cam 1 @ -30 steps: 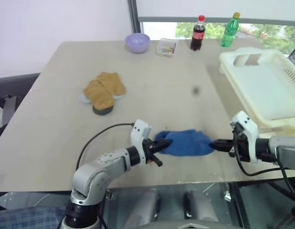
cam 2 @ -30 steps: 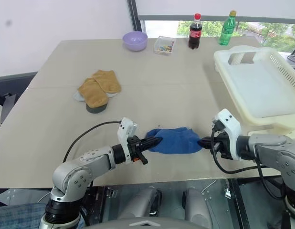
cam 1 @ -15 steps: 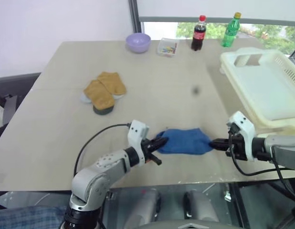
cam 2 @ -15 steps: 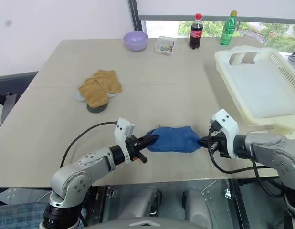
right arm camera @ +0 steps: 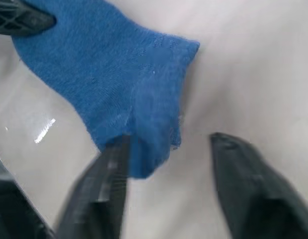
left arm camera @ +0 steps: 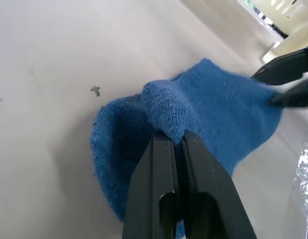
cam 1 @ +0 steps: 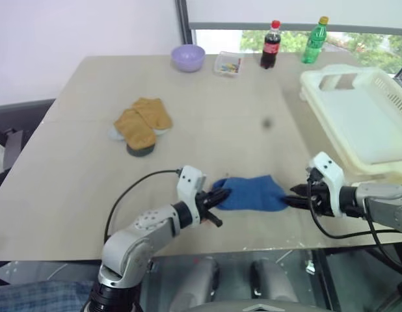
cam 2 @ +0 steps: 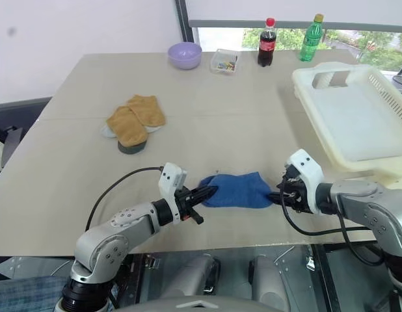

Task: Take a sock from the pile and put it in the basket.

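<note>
A royal-blue sock lies near the table's front edge, stretched between my two grippers. My left gripper is shut on the sock's left end, pinching a fold of it. At the sock's right end my right gripper is open. In the right wrist view its fingers stand wide apart with the sock's tip beside one of them. The pile, mustard-tan socks over a dark round piece, sits at the mid left. The cream-white basket stands at the right edge, beyond my right arm.
Along the far edge stand a lilac bowl, a small clear box, a cola bottle and a green bottle. The table's front edge runs just below both grippers.
My right gripper, shut on the sock's right end before, has opened its fingers. The left gripper keeps its grip and the sock has stayed in place.
</note>
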Robot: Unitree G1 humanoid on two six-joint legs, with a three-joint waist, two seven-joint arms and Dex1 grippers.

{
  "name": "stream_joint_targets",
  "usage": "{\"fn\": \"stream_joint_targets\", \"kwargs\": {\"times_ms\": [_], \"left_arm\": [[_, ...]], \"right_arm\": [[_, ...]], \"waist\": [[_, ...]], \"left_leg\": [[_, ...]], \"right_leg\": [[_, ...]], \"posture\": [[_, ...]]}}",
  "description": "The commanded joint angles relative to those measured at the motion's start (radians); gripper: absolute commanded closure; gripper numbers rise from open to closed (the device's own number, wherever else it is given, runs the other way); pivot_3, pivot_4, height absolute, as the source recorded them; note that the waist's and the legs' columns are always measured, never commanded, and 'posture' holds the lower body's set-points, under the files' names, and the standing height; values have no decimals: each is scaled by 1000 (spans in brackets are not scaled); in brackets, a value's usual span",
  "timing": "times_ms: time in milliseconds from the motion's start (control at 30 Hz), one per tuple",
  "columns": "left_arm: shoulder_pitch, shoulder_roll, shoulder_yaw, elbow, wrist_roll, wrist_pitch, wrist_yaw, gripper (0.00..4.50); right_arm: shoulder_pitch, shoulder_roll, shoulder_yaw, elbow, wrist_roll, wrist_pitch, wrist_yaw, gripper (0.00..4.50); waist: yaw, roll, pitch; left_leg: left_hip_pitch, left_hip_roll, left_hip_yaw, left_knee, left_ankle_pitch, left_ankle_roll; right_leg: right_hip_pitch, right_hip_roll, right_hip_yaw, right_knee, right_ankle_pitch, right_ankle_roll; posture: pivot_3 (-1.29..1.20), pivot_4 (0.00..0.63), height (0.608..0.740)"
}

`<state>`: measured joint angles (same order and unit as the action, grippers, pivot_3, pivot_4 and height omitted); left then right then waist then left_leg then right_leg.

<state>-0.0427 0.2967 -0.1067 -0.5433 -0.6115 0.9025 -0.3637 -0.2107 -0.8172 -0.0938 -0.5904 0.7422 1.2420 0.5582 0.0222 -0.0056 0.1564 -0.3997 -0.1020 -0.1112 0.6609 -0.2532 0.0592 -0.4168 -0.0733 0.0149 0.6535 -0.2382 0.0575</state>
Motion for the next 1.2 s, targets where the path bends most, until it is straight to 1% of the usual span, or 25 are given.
{"fn": "stream_joint_targets", "kwargs": {"times_ms": [33, 100, 133, 267, 367, 500, 700, 800, 900, 1000, 1100, 1200], "left_arm": [[17, 0, -14, -12, 12, -23, 2, 4500], [20, -8, -8, -10, 8, -20, 8, 4500], [18, -14, -5, -7, 5, -19, 12, 4500], [7, -22, -10, 14, 16, -23, 19, 4500], [1, -20, -8, 19, 21, -25, 20, 4500], [-4, -19, -5, 20, 25, -27, 18, 4500], [1, -16, -9, 19, 28, -31, 15, 4500], [2, -20, -12, 19, 31, -33, 16, 4500], [2, -21, -12, 19, 35, -33, 17, 4500], [2, -19, -11, 19, 36, -33, 15, 4500], [3, -17, -8, 18, 37, -33, 13, 4500], [3, -14, -12, 17, 41, -32, 12, 4500]], "right_arm": [[39, -6, -31, -63, -51, -177, 44, 2083], [87, 34, -21, -104, -106, -363, 82, 2083], [104, 44, 7, -113, -145, -442, 95, 2083], [102, 67, 193, -73, -337, -638, 96, 2083], [91, 70, 252, -14, -439, -725, 92, 2083], [115, 32, 216, 30, -483, -757, 113, 2083], [194, -90, 109, 27, -419, -685, 223, 2083], [197, -88, 37, 3, -303, -611, 262, 2083], [194, -85, -12, -6, -228, -562, 282, 2083], [190, -86, -44, -3, -193, -547, 288, 2083], [174, -64, -72, -4, -151, -529, 272, 2083], [166, -68, -101, -7, -120, -532, 290, 2083]], "waist": [[0, 0, 0], [1, 0, 0], [1, 0, 0], [-5, 0, 0], [-5, 0, 0], [0, 0, 0], [9, 0, 0], [9, -1, 0], [13, -1, 0], [18, -1, 0], [19, -1, 0], [19, -1, 1]], "left_leg": [[0, 0, 0, 0, 0, 0], [0, 0, 0, -1, 1, -1], [0, 0, 0, -1, 1, -1], [1, 0, 0, -2, 2, -4], [2, 0, 0, -2, 2, -4], [2, 0, 0, -2, 3, -4], [1, 0, 0, -2, 2, -4], [1, 1, 0, -2, 1, -3], [1, 1, 0, -2, 0, -1], [1, 1, 0, -2, 0, -1], [1, 1, 0, -2, 0, -1], [1, 1, 0, -2, 1, -1]], "right_leg": [[0, 0, 0, 0, 0, 0], [0, 0, 0, 0, 0, 0], [0, 0, 0, -1, 0, 0], [0, 0, 0, -1, 0, 1], [1, 1, 0, -1, 0, 0], [1, 1, 0, -1, 0, 0], [1, 1, 0, -2, 0, 0], [1, 1, 0, -2, 0, 0], [1, 1, 0, -2, 0, 0], [1, 1, 0, -2, 0, 0], [2, 1, 0, -3, 0, 0], [2, 1, 0, -4, 0, 0]], "posture": [[0, 150, 740], [0, 150, 740], [0, 150, 740], [0, 150, 740], [0, 150, 740], [0, 150, 740], [0, 150, 740], [0, 150, 740], [0, 150, 740], [0, 150, 740], [0, 150, 740], [0, 150, 740]]}}
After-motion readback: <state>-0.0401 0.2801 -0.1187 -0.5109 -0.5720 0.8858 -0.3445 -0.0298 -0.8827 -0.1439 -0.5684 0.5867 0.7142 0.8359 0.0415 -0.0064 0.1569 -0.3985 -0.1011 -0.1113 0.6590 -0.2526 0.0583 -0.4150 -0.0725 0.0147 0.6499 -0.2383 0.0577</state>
